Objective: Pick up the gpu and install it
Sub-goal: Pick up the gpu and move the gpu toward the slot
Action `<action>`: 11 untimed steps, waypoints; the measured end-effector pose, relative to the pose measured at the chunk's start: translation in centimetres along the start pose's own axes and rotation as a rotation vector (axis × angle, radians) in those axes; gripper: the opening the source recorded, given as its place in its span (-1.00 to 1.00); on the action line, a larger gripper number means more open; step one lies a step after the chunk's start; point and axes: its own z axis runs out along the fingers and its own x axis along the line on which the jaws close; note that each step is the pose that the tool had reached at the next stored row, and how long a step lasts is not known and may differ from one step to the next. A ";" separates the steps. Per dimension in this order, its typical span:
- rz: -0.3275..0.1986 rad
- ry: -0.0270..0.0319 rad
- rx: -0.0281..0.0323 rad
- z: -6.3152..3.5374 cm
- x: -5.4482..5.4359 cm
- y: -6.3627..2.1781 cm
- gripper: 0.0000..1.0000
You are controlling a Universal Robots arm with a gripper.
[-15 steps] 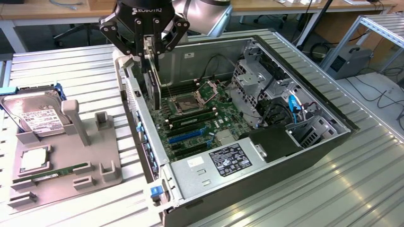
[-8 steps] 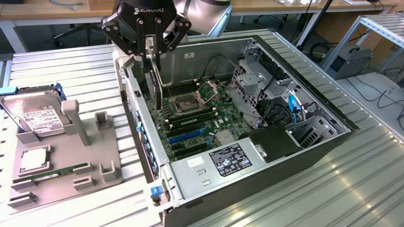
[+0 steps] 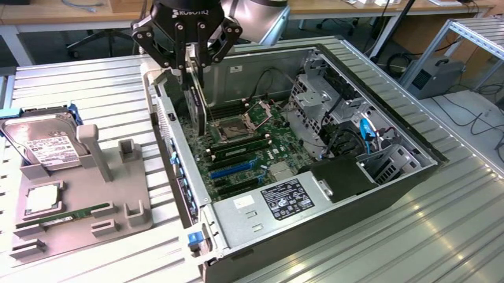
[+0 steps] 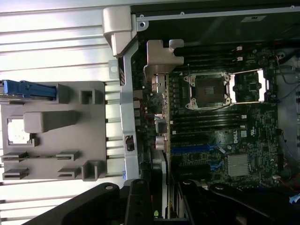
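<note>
The gpu (image 3: 198,109) is a thin dark card that hangs on edge, its lower edge just above the motherboard (image 3: 244,147) near the case's rear wall. My gripper (image 3: 193,73) is shut on its top edge from above. In the wrist view the gpu (image 4: 167,136) appears edge-on as a narrow strip, with its silvery bracket (image 4: 159,58) at the far end and my black fingers (image 4: 138,201) on either side of it. It hovers beside the CPU socket (image 4: 208,91), roughly over the blue slots (image 4: 194,150).
The open computer case (image 3: 393,177) lies on a slatted metal table, with a drive cage (image 3: 315,100) and a power supply (image 3: 275,203) inside. At the exterior view's left a grey holder tray (image 3: 87,206) carries a hard drive (image 3: 43,144), a processor (image 3: 43,200) and a green memory stick (image 3: 71,213).
</note>
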 end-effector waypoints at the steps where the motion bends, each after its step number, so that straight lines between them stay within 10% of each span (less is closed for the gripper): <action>1: 0.000 0.0000 0.0000 0.00 -0.1 0.00 -0.47; 11: 0.000 0.0000 0.0000 0.04 -1.0 0.08 -0.47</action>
